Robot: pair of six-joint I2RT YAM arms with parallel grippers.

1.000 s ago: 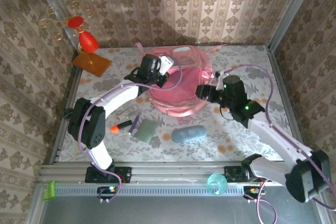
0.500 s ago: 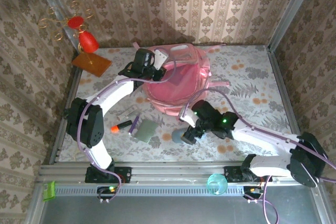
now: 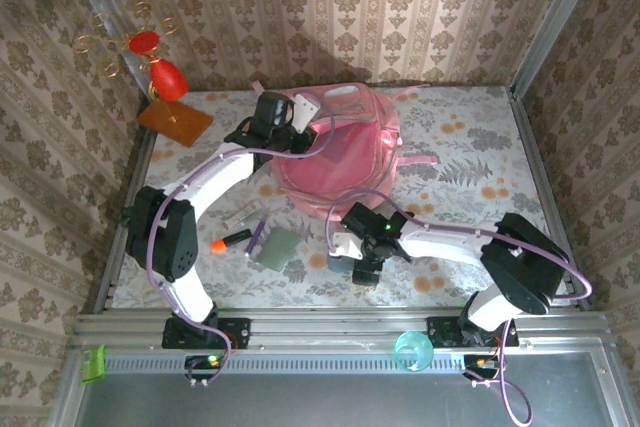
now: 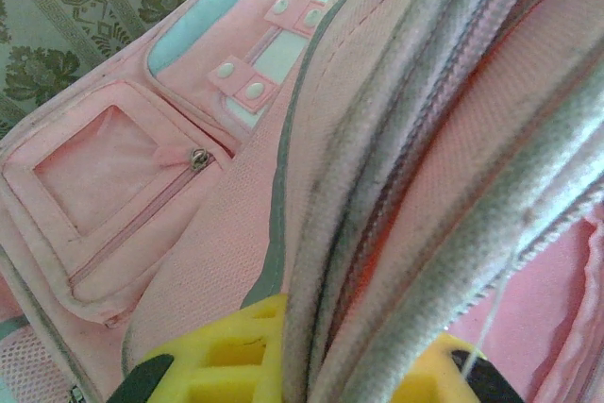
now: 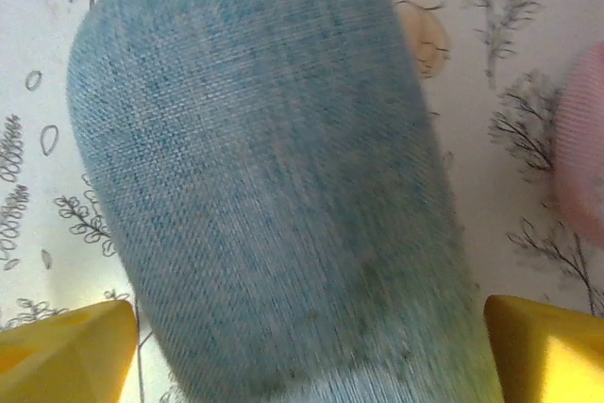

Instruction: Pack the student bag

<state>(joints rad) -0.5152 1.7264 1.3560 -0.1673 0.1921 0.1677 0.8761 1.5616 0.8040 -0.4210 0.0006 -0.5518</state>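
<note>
Bag (image 4: 170, 186) seam between left gripper (image 4: 321, 373) jaws (snug)

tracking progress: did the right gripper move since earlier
Yes: the right gripper left the student bag, moving toward the near edge, over the blue fabric pouch.

A red ornament (image 3: 165, 77) stands on a brown board (image 3: 175, 120) at the floral tablecloth's (image 3: 470, 147) far-left corner. A teal cup (image 3: 411, 350) sits just off the cloth's near edge, right of centre.
</note>
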